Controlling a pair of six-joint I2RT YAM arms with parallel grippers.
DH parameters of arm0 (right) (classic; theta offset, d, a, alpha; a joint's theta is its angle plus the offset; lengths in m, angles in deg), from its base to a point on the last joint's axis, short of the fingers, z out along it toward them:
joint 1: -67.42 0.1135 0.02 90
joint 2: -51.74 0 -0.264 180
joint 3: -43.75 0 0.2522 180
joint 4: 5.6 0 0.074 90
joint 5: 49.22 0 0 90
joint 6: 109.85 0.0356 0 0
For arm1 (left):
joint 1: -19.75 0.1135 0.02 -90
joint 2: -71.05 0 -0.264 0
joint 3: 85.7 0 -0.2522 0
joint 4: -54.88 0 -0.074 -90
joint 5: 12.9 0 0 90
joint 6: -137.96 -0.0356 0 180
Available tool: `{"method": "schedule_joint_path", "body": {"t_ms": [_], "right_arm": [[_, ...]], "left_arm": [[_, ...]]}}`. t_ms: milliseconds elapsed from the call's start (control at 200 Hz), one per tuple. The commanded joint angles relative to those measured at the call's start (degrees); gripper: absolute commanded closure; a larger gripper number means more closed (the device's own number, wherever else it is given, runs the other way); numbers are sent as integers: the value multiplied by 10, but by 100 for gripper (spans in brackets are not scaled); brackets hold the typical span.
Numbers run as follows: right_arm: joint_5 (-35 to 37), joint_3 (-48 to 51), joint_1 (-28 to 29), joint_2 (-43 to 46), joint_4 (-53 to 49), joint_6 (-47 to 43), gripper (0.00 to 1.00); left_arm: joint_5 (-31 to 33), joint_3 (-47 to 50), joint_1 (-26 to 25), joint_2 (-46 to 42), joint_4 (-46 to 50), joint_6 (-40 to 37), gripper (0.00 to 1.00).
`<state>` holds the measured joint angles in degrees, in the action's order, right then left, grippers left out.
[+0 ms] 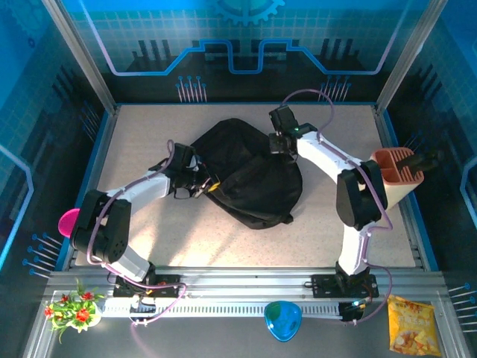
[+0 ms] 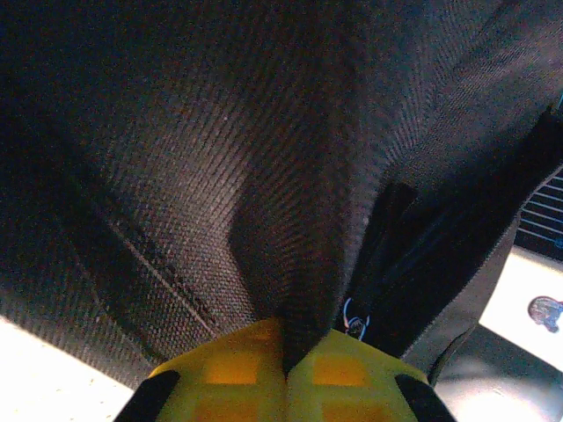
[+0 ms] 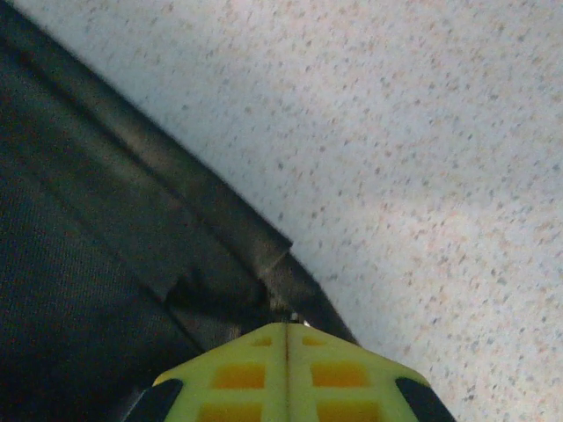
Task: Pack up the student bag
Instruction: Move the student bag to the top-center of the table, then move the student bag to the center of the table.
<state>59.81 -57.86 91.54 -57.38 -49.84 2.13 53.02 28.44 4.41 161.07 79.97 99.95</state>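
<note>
The student bag (image 1: 250, 175), a large black fabric backpack, lies slumped in the middle of the table. My left gripper (image 1: 200, 184) is at its left edge; in the left wrist view its yellow fingers (image 2: 287, 341) are shut on a raised fold of the bag's woven fabric (image 2: 220, 132). A dark zipper line (image 2: 422, 255) runs just right of that fold. My right gripper (image 1: 282, 148) is at the bag's upper right edge. In the right wrist view its jaws (image 3: 287, 327) are pressed together on the bag's seam edge (image 3: 220, 237), with a small shiny bit at the tips.
The speckled table (image 1: 149, 134) has bare room on all sides of the bag. An orange-brown holder (image 1: 396, 165) stands at the right edge and a pink bowl (image 1: 68, 222) at the left. On the front rail are a blue bowl (image 1: 283, 319), a snack bag (image 1: 410, 323) and flowers (image 1: 74, 306).
</note>
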Motion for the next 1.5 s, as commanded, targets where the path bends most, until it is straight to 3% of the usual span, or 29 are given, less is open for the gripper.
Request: {"method": "schedule_joint_path", "body": {"t_ms": [0, 170, 470, 530, 610, 690, 810, 920, 1051, 1226, 1496], "right_arm": [[-65, 38, 13, 63, 17, 10, 100], [-133, 72, 30, 105, 40, 10, 100], [-120, 62, 22, 99, 34, 39, 100], [-120, 62, 14, 100, 31, 48, 86], [-112, 71, 2, 97, 36, 59, 60], [-103, 64, -8, 74, 24, 58, 50], [-86, 15, -18, 18, -22, 51, 43], [-71, -33, -21, -35, -63, 45, 41], [-106, -37, -21, -65, -78, 43, 42], [-133, 51, -20, -31, -73, 72, 43], [-163, 277, -9, 115, -42, 128, 44]], "left_arm": [[33, -68, 31, 18, 26, -55, 100], [49, -173, 45, 81, 54, -107, 100], [71, -336, 50, 203, 149, -211, 100], [74, -352, 53, 219, 154, -225, 100], [58, -363, 55, 232, 158, -238, 100], [28, -348, 54, 230, 145, -243, 100], [6, -313, 53, 219, 132, -256, 100], [9, -294, 52, 209, 128, -272, 100], [4, -276, 52, 199, 116, -287, 100], [-9, -227, 49, 172, 88, -293, 100], [-19, -70, 23, 80, -2, -271, 98]]}}
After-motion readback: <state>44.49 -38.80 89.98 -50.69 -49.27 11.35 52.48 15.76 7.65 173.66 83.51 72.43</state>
